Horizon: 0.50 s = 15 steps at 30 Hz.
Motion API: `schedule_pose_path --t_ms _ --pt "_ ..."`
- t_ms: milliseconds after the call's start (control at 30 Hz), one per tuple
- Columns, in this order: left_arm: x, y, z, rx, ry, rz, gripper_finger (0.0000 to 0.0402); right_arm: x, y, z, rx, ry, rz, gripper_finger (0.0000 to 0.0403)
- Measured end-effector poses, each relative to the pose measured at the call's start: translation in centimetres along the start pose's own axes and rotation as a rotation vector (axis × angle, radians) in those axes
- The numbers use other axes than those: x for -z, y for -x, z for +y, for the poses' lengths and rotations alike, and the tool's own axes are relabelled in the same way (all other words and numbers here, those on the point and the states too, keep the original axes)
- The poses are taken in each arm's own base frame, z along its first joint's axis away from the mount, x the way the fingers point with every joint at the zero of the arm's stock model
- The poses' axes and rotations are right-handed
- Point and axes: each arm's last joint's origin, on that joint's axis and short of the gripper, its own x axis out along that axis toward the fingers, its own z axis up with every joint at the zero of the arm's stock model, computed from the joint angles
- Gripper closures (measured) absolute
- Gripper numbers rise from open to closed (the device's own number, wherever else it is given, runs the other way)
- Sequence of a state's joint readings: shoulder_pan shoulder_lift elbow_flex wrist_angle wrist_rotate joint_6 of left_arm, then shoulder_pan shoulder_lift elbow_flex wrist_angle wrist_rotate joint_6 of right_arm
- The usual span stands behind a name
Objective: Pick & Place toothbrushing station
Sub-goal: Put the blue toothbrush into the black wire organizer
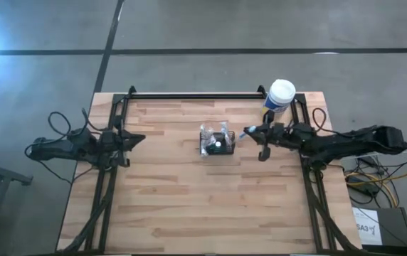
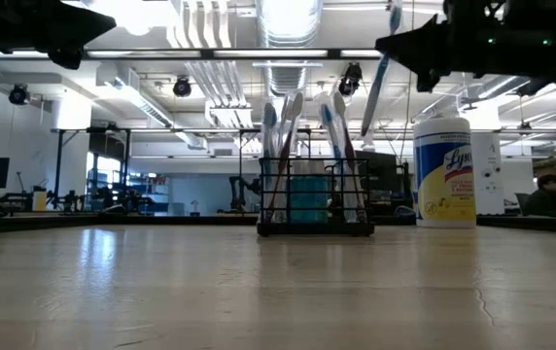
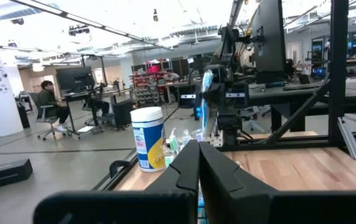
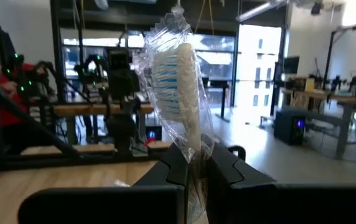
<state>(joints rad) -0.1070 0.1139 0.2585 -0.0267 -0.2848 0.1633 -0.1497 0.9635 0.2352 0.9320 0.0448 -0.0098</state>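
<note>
The table [image 1: 189, 206] is a pale butcher-block top of narrow wooden strips, framed by black metal rails and standing on a grey concrete floor crossed by dark lines; in the low view its grain runs glossy toward an open workshop with white ducts and strip lights overhead, desks, monitors and other dark robot arms behind; a person [image 3: 48, 102] sits at a desk far off in the left wrist view. Near the table's middle stands the toothbrushing station [image 1: 216, 141], a small black wire-mesh caddy with low walls, holding several upright toothbrushes [image 2: 280, 156] that rise well above its rim, some in clear wrap. At the far right corner stands a round canister [image 2: 444, 171] with a white lid and a yellow-and-blue label; the start of its brand name, "Ly", can be read, the rest turns out of sight. The right gripper [image 1: 255, 132] hangs in the air between the caddy and the canister, just beside the caddy, its dark fingers [image 4: 173, 167] clenched on a wrapped toothbrush [image 4: 179, 87]; the brush has a cream handle, white and blue bristles and a crinkled clear plastic sleeve, and points upward at a slight tilt in the low view. The left gripper [image 1: 138, 139] waits at the table's left edge, well apart from the caddy, its fingers pressed together on nothing.
</note>
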Motion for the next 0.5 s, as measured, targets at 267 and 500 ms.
schedule_pose_path --t_ms 267,500 --pt "0.1 0.0 0.0 0.004 0.029 0.006 0.0390 1.0 -2.6 0.2 -0.021 0.001 0.106 0.0390" --pt "0.1 0.0 0.0 0.005 0.029 0.009 0.0394 2.5 -4.0 0.1 -0.015 0.008 0.194 0.0390"
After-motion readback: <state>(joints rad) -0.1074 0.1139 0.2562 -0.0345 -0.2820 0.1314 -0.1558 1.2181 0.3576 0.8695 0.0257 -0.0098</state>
